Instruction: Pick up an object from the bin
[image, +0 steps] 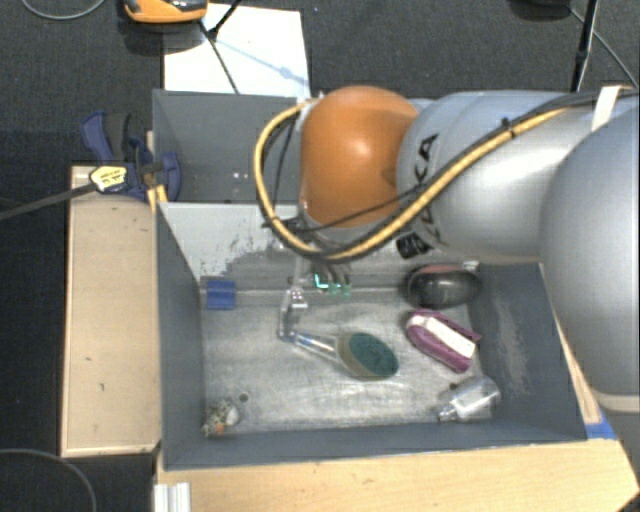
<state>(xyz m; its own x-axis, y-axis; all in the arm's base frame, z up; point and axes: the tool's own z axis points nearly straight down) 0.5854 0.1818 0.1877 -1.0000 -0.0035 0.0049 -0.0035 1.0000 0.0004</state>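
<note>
Grey bin, six loose items, arm lowered at frame centre.

Arm (520, 170) with orange cover (350, 150) enters from the right, spanning the upper frame; bin (260, 385) beneath. Claw (293, 316) down at centre, at the clear handle end of a brush (366, 355) with a round green head; contact, hold and how far it is open cannot be told. Dark oval object (440, 288), right of centre. Purple and white piece (441, 339), just below it. Silver metal piece (468, 400), lower right. Blue block (217, 294), left. Crumpled scrap (222, 416), lower left corner.
</note>
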